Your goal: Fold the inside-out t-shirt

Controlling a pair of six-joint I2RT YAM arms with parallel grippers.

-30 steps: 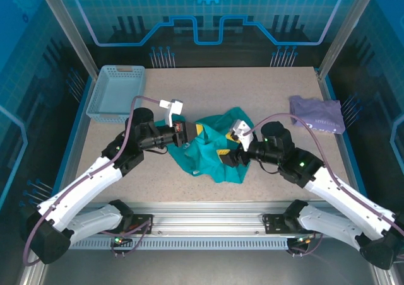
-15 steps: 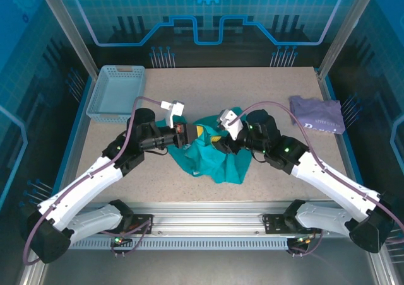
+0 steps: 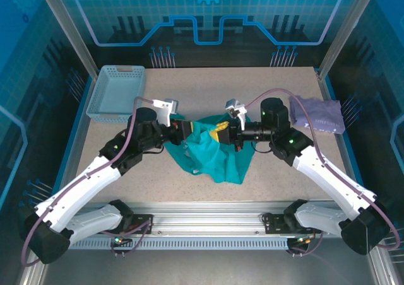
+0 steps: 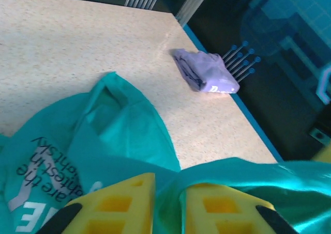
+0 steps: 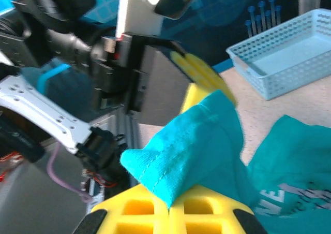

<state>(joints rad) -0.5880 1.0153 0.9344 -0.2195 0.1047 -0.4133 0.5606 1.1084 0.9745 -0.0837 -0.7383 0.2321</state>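
Both arms meet over the table (image 3: 221,86), just right of the blue basket (image 3: 117,93) and a little nearer the arm bases. That is where the teal t-shirt (image 3: 218,156) lies, crumpled in a heap, with part of it lifted between the two grippers.

The right gripper (image 3: 222,132) comes in from the side away from the basket. Its own camera shows the right gripper (image 5: 168,213) with its yellow fingers (image 5: 139,208) pressed together, a folded ridge of the t-shirt (image 5: 196,141) clamped between them and standing up out of the grip.

The left gripper (image 3: 192,133) is on the basket side, facing the right one. Seen from its wrist, the left gripper (image 4: 166,203) has its fingers (image 4: 111,200) a small way apart with teal cloth in the gap. Whether they actually pinch that cloth, I cannot tell. From the right wrist, the left gripper (image 5: 201,71) sits nearly tip to tip with the right one, and the raised cloth runs up against its yellow fingers, with the basket (image 5: 282,63) behind.

There is pale lettering (image 4: 41,166) on the t-shirt (image 4: 124,125). Far across the table from the basket, well clear of the shirt, lies a folded purple garment (image 3: 317,115), which the left wrist camera shows near the table's edge (image 4: 207,74).
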